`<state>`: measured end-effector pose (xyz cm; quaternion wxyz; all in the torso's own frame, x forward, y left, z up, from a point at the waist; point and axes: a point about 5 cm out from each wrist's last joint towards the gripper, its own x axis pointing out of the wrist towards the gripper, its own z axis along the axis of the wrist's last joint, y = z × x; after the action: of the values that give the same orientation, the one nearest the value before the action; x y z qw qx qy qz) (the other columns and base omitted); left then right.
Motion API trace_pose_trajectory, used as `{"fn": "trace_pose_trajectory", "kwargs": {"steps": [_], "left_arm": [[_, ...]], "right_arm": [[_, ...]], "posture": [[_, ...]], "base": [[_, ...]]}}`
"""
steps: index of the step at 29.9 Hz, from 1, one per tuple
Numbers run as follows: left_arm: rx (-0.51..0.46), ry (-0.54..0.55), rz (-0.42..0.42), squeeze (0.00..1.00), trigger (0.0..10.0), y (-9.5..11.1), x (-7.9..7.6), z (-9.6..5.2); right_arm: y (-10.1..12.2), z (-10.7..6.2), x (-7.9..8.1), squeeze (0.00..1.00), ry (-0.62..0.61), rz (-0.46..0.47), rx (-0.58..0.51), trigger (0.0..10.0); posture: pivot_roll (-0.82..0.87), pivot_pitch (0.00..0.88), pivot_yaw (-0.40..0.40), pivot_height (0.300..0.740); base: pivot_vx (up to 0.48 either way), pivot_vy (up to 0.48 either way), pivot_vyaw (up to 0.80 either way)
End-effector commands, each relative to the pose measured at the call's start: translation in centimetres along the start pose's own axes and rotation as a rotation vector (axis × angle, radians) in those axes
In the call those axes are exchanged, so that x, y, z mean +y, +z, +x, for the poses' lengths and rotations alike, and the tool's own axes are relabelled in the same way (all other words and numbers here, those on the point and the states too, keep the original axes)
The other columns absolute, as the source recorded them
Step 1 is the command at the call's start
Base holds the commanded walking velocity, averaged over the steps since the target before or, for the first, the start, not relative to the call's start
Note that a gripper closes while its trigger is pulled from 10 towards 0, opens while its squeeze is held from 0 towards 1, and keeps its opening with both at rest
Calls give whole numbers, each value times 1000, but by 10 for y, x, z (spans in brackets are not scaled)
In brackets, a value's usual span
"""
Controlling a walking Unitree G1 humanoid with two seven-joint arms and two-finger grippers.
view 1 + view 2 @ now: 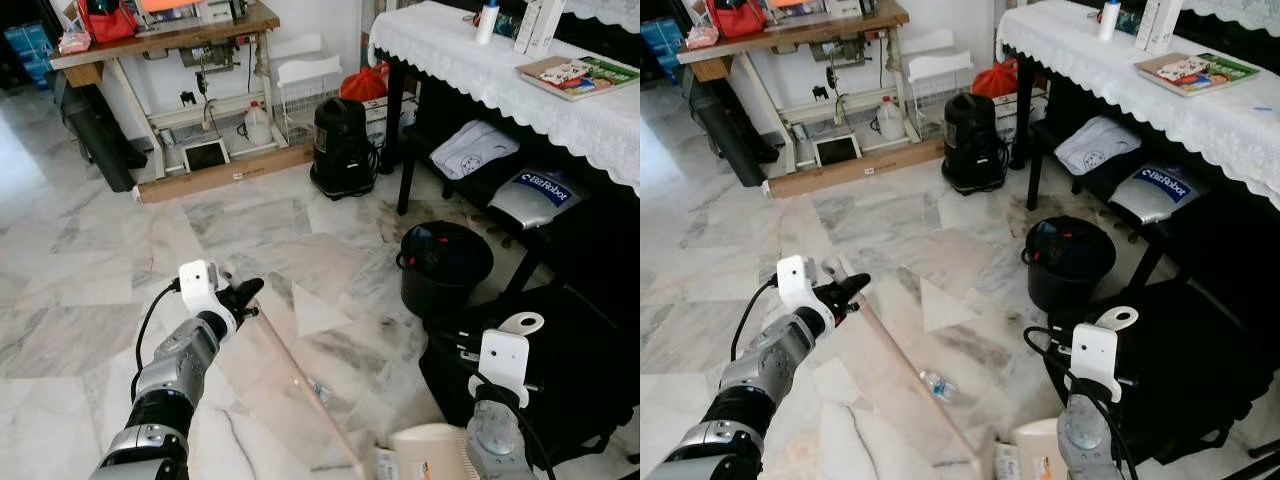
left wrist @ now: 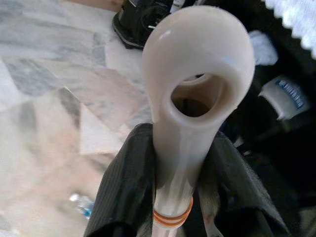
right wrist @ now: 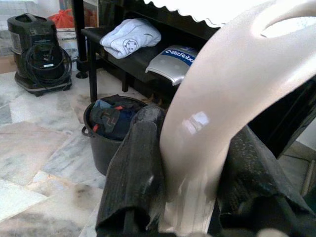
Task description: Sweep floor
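Observation:
My left gripper (image 1: 243, 297) reaches out over the marble floor, shut on a cream broom handle (image 2: 195, 94) with a looped end. The pale stick (image 1: 300, 380) slants from it down toward my right side. Low at the right, my right gripper (image 3: 197, 192) is shut on the cream handle of a dustpan (image 3: 232, 98), whose pan (image 1: 432, 452) shows at the lower edge of the left eye view. A small crushed plastic bottle (image 1: 937, 385) lies on the floor beside the stick.
A black bucket (image 1: 445, 265) with dark cloths stands just right of centre. Behind it are a black vacuum cleaner (image 1: 343, 148) and a table with a white lace cloth (image 1: 480, 60). A black bag (image 1: 570, 360) sits at my right, a sewing table (image 1: 170, 40) at the far left.

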<state>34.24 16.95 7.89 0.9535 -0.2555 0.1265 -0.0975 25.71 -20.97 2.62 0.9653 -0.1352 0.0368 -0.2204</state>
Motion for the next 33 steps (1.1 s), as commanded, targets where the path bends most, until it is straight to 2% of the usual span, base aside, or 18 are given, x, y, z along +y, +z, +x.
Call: {"fn": "trace_pose_trajectory", "kwargs": {"steps": [1,6,12,15,18,19,20,21,24,27,30,33], "left_arm": [[-8,-51,-112,0,10000,1,-6,3],[-28,-47,-159,0,10000,8,-3,2],[-86,-15,-122,0,10000,21,5,-1],[-183,22,-64,0,10000,38,11,-7],[-228,27,-35,0,10000,46,12,-9],[-268,28,-4,0,10000,52,11,-11],[-354,36,113,0,10000,66,6,-17],[-396,39,230,0,10000,73,0,-19],[-469,14,411,0,10000,80,-17,-24],[-505,9,452,0,10000,82,-24,-26],[-497,-10,512,0,10000,75,-28,-28],[-494,-10,535,0,10000,72,-28,-29]], "right_arm": [[0,-1,5,0,17,1,1,10000],[1,0,6,0,21,4,0,10000],[2,1,8,0,26,5,0,10000],[2,0,9,0,29,6,-1,10000],[2,0,9,0,30,7,-1,10000],[2,0,10,0,30,8,-2,10000],[2,1,10,0,30,11,-4,10000],[3,1,10,0,29,13,-5,10000],[5,3,11,0,31,18,-11,10000],[8,5,11,0,28,25,-23,10000],[14,8,8,0,3,67,-41,10000],[17,10,5,0,-9,85,-50,10000]], "posture": [[-80,12,66,740],[-73,10,63,740],[-70,6,61,740],[-67,7,61,740],[-67,7,61,740],[-66,5,62,740],[-66,5,62,740],[-59,7,61,740],[-59,11,60,740],[-62,12,60,740],[-71,9,60,740],[-74,8,59,740]], "base": [[0,0,0],[0,0,0],[0,0,0],[0,0,0],[0,0,0],[0,0,0],[0,0,0],[0,0,0],[0,0,0],[0,0,0],[0,0,0],[0,0,0]]}}
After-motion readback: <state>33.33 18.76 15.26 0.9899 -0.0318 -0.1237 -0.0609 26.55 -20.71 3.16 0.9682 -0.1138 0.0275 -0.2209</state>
